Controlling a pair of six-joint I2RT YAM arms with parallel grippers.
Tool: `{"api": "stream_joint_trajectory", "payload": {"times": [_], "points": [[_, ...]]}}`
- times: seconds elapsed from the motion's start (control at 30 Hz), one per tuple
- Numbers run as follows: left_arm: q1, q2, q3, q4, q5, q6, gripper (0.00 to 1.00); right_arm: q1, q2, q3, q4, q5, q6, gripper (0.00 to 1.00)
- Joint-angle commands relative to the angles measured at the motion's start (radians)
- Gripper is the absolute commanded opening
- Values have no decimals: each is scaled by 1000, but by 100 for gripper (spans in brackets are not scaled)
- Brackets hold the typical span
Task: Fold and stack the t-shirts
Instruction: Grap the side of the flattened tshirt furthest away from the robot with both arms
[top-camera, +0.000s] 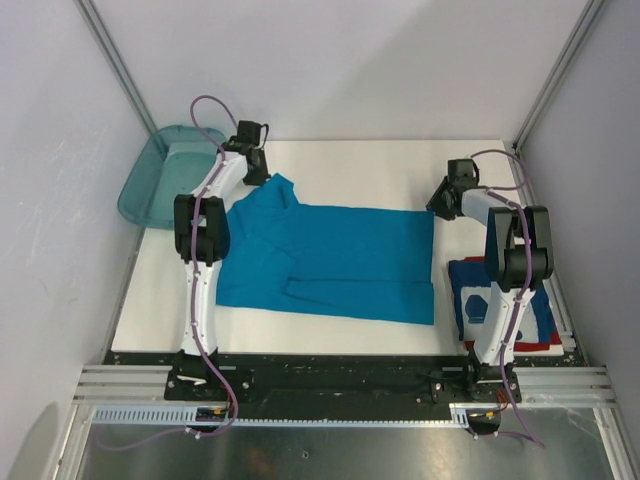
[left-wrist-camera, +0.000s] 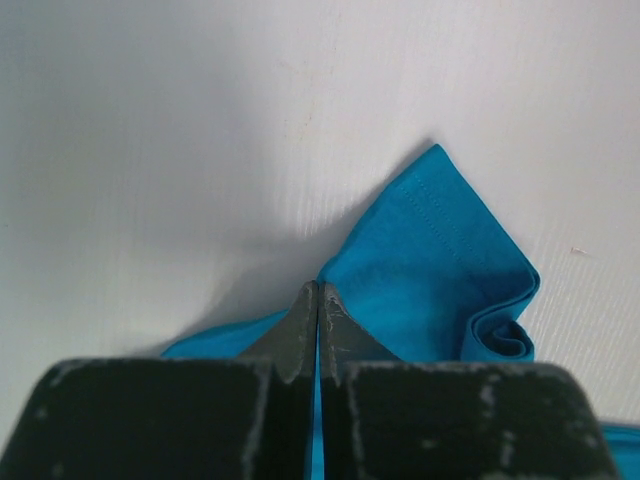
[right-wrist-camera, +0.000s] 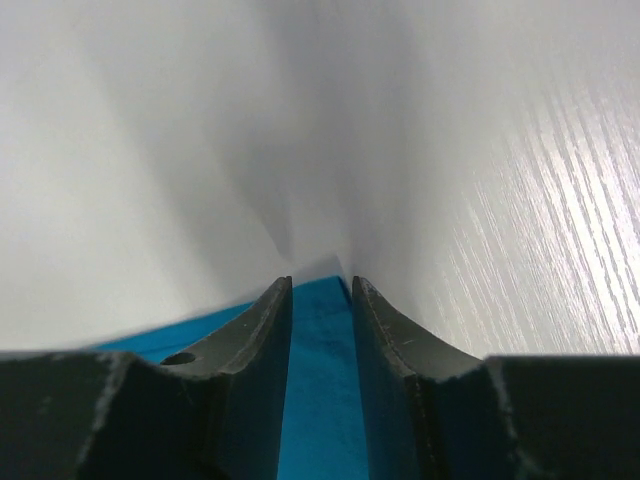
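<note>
The teal-blue t-shirt (top-camera: 340, 255) lies spread on the white table (top-camera: 350, 165), its near edge folded over. My left gripper (top-camera: 260, 172) is at the shirt's far left corner, shut on the cloth. In the left wrist view a thin strip of shirt (left-wrist-camera: 430, 260) shows between the closed jaws of the left gripper (left-wrist-camera: 318, 290). My right gripper (top-camera: 437, 207) is low at the far right corner. Its jaws stand apart a little way, with the shirt corner (right-wrist-camera: 318, 380) between them. The folded dark blue t-shirt (top-camera: 462, 285) lies at the near right, partly hidden by the right arm.
A translucent teal bin (top-camera: 150, 185) sits tilted off the table's far left corner. Grey walls and metal frame posts close in the left, back and right sides. Bare white table shows beyond the shirt's far edge.
</note>
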Motion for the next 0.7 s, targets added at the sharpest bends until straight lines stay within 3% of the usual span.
{"api": "stream_joint_trajectory", "payload": {"times": [0.0,0.2,0.67], "points": [[6,-82,-4,30,14,19,0,-4,39,60,-19,35,-13,33],[9,-84,-6,33,24,19,0,9,45,66,-51,48,-18,27],[11,-83,-10,39,40,16,0,37,37,67,-88,105,-65,28]]}}
